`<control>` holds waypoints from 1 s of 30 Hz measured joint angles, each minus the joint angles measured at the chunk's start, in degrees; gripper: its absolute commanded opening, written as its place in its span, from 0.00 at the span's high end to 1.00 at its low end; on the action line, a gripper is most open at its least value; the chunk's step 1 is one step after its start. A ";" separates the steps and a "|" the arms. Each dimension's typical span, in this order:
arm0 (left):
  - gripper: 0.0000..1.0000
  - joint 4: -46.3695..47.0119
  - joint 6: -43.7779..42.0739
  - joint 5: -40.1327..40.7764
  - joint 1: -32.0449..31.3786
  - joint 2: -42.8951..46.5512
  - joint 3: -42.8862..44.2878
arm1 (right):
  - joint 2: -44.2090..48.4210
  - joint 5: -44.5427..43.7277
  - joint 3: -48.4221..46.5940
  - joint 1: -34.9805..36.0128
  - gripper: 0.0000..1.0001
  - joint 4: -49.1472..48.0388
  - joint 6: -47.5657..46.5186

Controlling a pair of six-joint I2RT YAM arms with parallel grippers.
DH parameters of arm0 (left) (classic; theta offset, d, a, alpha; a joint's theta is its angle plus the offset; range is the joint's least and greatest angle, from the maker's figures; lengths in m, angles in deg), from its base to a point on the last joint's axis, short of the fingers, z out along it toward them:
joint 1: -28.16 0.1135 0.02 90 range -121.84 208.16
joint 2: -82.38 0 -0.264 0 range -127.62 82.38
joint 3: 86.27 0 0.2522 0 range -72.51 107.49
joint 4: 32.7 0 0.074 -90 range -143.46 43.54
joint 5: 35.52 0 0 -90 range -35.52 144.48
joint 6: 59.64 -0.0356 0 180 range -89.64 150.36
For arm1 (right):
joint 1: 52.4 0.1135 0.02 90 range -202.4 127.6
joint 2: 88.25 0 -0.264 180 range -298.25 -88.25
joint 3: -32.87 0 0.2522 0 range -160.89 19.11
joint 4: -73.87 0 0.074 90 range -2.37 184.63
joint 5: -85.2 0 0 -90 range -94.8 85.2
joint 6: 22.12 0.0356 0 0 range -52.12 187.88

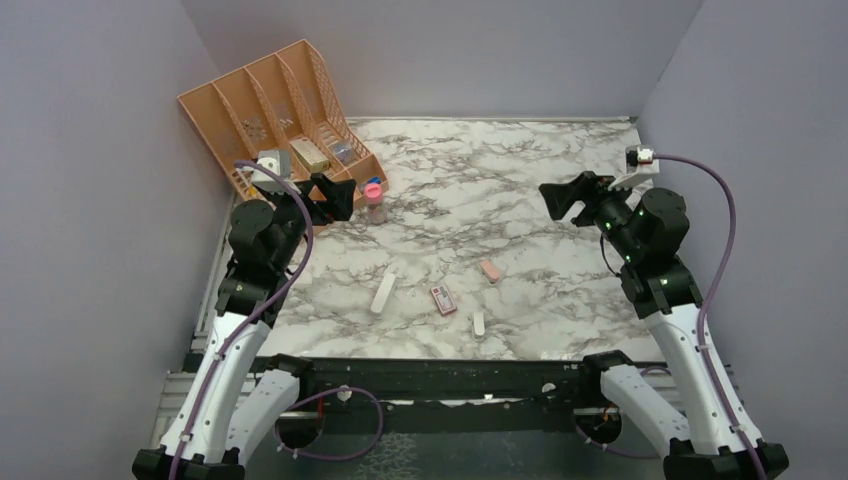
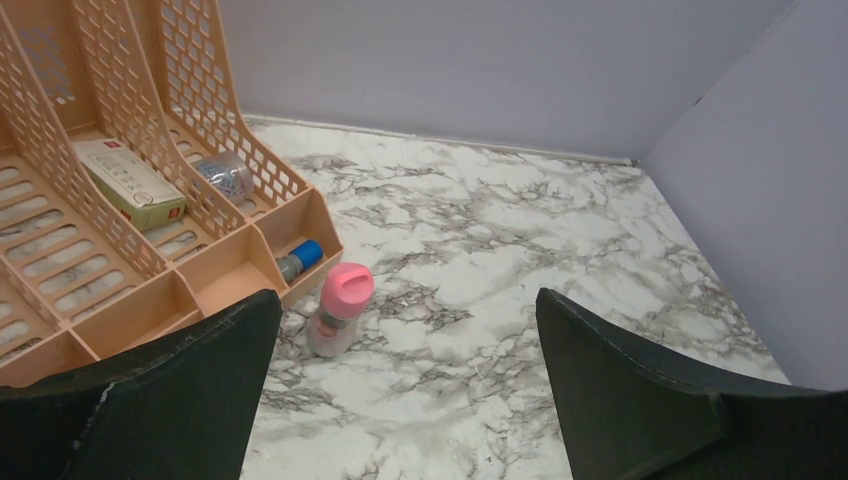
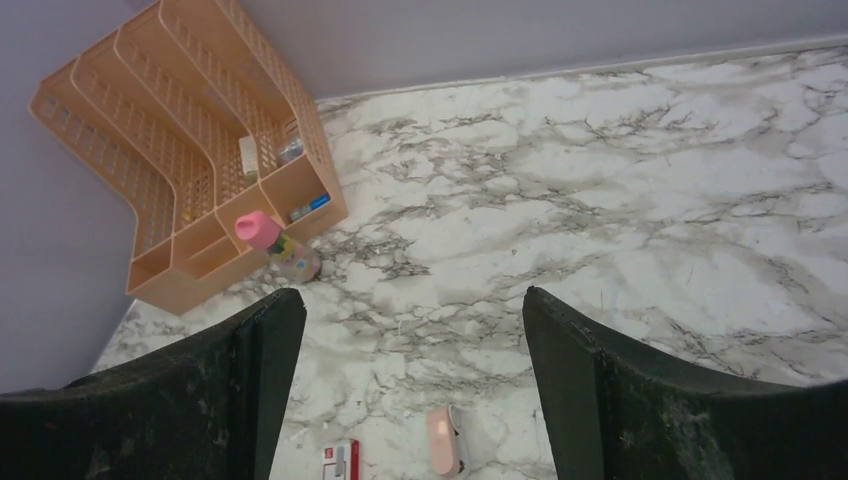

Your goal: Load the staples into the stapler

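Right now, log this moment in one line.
left hand open, empty | right hand open, empty | staples on table, untouched | stapler on table

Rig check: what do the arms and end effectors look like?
White links, black joints on the left arm and right arm. Black, wedge-shaped left end effector and right end effector. A purple cable loops along each arm; green lights on the right wrist.

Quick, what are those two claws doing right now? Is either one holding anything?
Left claw: open, holding nothing.
Right claw: open, holding nothing.
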 measured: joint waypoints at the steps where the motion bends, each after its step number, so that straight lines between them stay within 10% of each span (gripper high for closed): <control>1: 0.01 0.00 0.11 -0.04 0.00 -0.02 0.00 | -0.17 0.00 0.00 0.02 0.09 0.11 0.22; 20: 0.01 -4.48 9.62 -2.99 0.00 9.75 -13.25 | -12.94 18.58 8.31 1.70 0.14 -5.66 8.00; 30: 0.01 -8.02 11.69 -0.92 0.00 7.65 -15.98 | -24.17 9.60 7.80 20.52 0.24 -7.72 10.97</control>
